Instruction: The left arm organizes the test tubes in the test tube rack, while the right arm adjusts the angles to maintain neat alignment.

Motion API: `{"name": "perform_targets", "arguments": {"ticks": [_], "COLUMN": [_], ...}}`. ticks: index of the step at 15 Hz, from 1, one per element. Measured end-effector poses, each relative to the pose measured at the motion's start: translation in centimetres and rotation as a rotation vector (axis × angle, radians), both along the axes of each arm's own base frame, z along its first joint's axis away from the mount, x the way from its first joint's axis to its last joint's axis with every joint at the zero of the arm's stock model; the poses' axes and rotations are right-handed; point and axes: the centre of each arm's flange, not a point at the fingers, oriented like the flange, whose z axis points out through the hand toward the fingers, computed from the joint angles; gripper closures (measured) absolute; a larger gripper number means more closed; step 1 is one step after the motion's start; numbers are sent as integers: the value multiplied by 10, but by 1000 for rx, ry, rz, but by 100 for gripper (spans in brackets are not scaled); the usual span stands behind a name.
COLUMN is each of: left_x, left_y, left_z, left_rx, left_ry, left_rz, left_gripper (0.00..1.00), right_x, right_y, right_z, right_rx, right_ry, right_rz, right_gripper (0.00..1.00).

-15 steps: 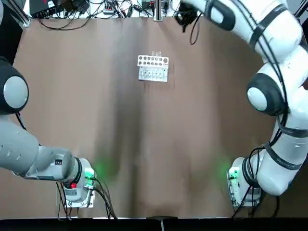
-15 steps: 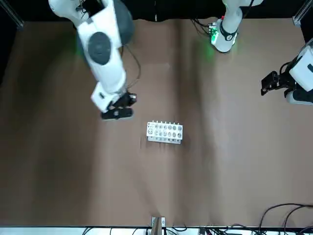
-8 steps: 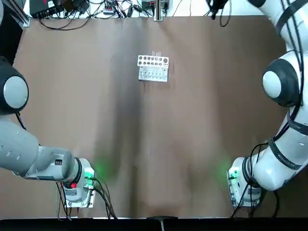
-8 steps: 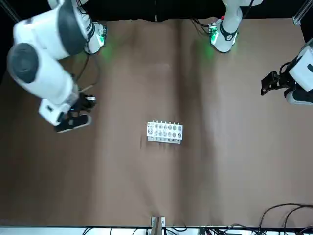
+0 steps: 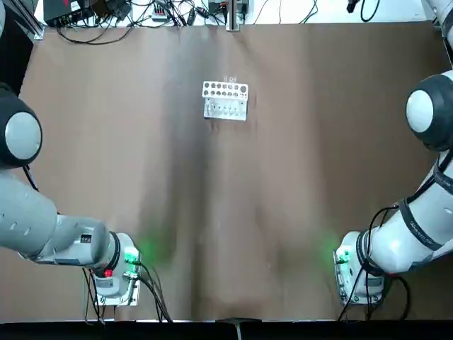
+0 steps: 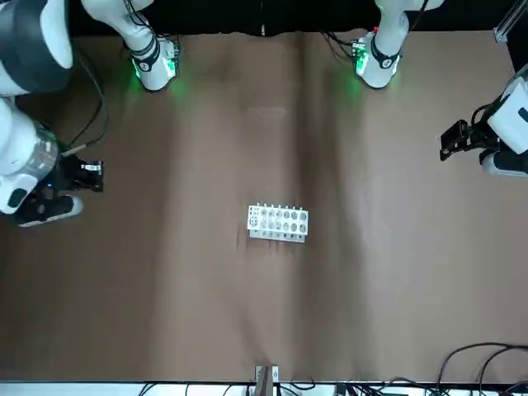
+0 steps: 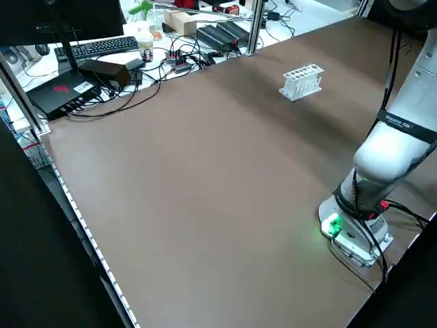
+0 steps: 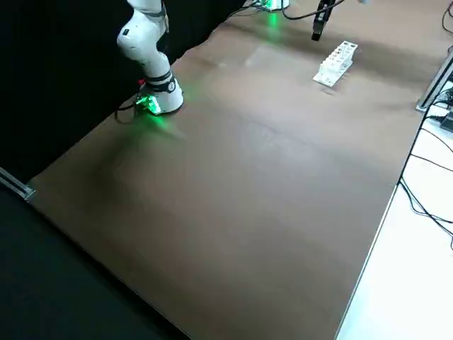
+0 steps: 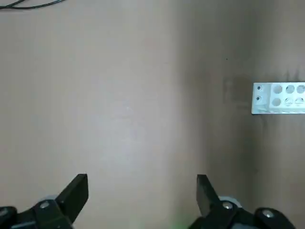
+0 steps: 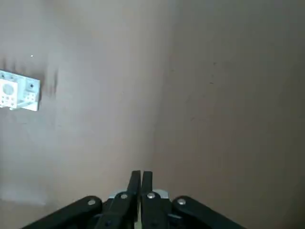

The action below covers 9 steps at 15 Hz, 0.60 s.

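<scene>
Fingers of the right gripper [image 10: 141, 179] sit together over bare table well to the right of the white rack [image 5: 225, 100], while the left gripper [image 9: 143, 191] waits to the rack's left with its fingers spread wide. The rack stands upright toward the table's far side, so if you judge another adjustment is due, open the right pair, line it up squarely with the hole rows and come straight down. Whether any tubes stand in the holes is hard to make out, so steady the rack lightly and avoid brushing its top.
</scene>
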Motion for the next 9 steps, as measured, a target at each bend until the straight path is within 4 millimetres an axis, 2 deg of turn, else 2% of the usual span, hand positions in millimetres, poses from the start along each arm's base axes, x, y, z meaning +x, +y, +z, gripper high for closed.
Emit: {"name": "perform_targets", "arguments": {"ticks": [4, 7, 9], "left_x": [0, 0, 0], "left_y": [0, 0, 0], "left_z": [0, 0, 0], "left_rx": [0, 0, 0], "left_ry": [0, 0, 0], "left_rz": [0, 0, 0], "left_gripper": [0, 0, 0], "right_x": [-10, -37, -57], "right_y": [-30, -37, -33], "right_z": [-3, -6, -6], "right_rx": [21, 43, 55], "right_ry": [-1, -9, -1], "right_rz": [44, 52, 69], "right_gripper": [91, 88, 86]}}
